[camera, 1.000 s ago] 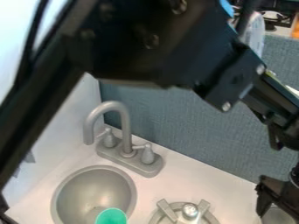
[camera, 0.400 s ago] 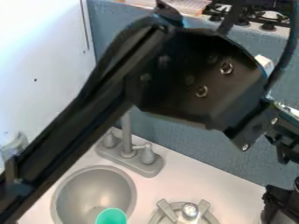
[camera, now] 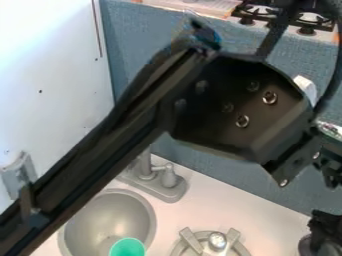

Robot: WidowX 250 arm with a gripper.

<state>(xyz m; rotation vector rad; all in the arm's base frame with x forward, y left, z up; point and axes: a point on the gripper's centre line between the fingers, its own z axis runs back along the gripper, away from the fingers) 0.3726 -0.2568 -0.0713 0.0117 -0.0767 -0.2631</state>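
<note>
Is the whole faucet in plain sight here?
No, the black robot arm crosses in front of the faucet, hiding its upper part and leaving a handle visible below.

high fixed camera, slanting down, close

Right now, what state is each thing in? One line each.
Round grey sink, uncovered.
Green rounded cup, cut off by the lower edge.
Grey faucet, partly hidden.
Round grey burner, nothing on top.
Black gripper, at the right edge.
</note>
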